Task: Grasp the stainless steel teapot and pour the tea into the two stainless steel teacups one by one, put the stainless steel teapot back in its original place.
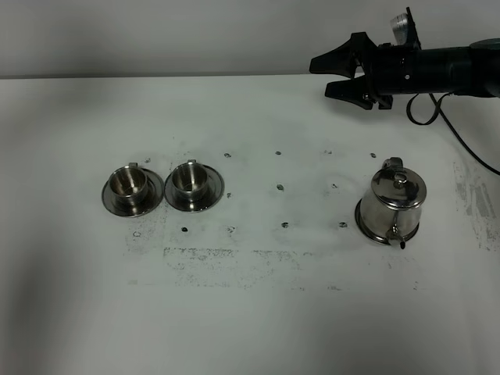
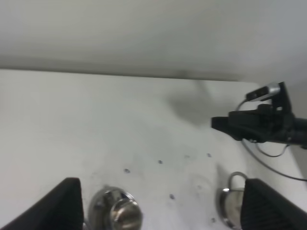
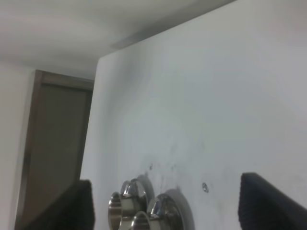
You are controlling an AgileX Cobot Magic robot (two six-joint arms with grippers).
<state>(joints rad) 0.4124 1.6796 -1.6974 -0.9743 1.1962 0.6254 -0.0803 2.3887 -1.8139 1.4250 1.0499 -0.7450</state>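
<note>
Right pincer (image 1: 322, 76) wide open, empty, well behind teapot (image 1: 393, 205) | expect it rigid, slick, weighty if full | close your jaws on its ring handle (image 1: 391, 164), pincer side

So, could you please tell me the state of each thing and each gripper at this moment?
Teapot: upright, lid on, not held.
Left cup: upright, no tea visible inside.
Right cup: upright, no tea visible inside.
Left gripper: open, holding nothing.
Right gripper: open, holding nothing, in the air beyond the teapot.
</note>
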